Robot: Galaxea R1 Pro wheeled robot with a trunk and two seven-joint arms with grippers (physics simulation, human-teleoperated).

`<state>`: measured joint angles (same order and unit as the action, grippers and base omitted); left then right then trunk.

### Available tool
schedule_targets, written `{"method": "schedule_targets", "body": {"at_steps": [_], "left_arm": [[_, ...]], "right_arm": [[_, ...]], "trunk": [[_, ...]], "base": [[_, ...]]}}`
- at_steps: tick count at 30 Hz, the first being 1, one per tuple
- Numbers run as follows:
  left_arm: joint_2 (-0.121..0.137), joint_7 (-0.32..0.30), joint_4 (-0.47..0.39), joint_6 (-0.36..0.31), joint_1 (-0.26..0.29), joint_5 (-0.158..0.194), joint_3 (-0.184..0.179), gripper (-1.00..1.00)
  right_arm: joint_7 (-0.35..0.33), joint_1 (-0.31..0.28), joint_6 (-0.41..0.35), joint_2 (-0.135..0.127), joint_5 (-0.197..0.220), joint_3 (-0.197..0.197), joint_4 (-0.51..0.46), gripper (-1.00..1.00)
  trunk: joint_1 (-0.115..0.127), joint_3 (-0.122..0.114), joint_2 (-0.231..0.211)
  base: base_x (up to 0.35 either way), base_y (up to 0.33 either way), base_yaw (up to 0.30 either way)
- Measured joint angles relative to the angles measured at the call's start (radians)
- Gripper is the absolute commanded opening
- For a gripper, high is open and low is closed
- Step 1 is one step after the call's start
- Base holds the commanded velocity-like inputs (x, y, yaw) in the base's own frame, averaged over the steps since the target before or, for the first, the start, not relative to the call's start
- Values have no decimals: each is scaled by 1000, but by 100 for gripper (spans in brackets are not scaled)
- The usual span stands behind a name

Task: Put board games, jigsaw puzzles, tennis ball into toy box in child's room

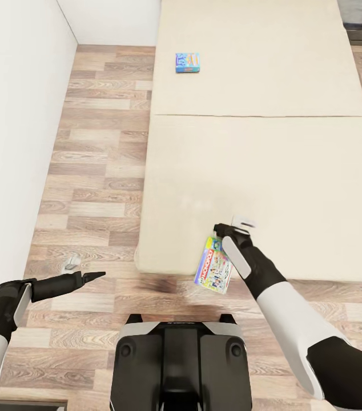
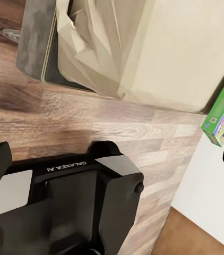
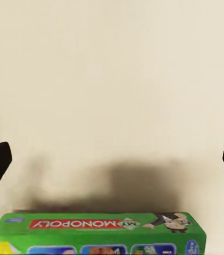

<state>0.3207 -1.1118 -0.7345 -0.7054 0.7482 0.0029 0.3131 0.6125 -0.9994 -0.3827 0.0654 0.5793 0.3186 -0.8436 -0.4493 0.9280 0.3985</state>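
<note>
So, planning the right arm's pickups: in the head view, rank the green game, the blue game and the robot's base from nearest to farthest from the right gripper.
1. Green game: beside the right gripper, overhanging the bed's near edge.
2. Base: on the floor below it.
3. Blue game: far up the bed.

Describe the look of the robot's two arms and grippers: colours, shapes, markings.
Both arms have white shells near the trunk and black forearm sections with a pale grey panel along the side. The left gripper ends in slim black tapering fingers. The right gripper is black with a small light-grey part at its tip. No cables or lettering show on either arm.
</note>
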Motion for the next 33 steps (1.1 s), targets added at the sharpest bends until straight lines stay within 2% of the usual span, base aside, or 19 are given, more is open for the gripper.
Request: {"method": "schedule_targets", "body": {"at_steps": [5,16,19,22,24,25,29,30,31,33], "left_arm": [[1,0,0,0,0,0,0,100],[2,0,0,1,0,0,0,100],[2,0,0,1,0,0,0,100],[2,-1,0,1,0,0,0,100],[2,-2,0,2,0,0,0,100],[2,-2,0,1,0,0,0,100],[3,-3,0,2,0,0,0,100],[3,-3,0,2,0,0,0,100],[4,-3,0,2,0,0,0,100],[4,-4,0,3,0,0,0,100]], "right_arm": [[4,9,-18,-3,0,1,-103,100],[2,46,-138,-11,5,-1,-293,100],[-4,60,-195,-28,9,-7,-367,100],[-13,88,-250,-63,29,-27,-469,100],[-27,121,-271,-87,59,-40,-528,100],[-52,168,-286,-113,105,-52,-587,100],[-133,280,-303,-169,222,-90,-679,100],[-160,306,-305,-183,250,-103,-692,100],[-218,352,-309,-210,300,-129,-711,100],[-288,393,-309,-235,341,-152,-723,100]], "trunk": [[0,0,0],[0,0,0],[0,0,0],[0,0,0],[0,0,0],[0,0,0],[0,0,0],[0,0,0],[0,0,0],[0,0,0]], "base": [[0,0,0],[0,0,0],[0,0,0],[0,0,0],[0,0,0],[0,0,0],[0,0,0],[0,0,0],[0,0,0],[0,0,0]]}}
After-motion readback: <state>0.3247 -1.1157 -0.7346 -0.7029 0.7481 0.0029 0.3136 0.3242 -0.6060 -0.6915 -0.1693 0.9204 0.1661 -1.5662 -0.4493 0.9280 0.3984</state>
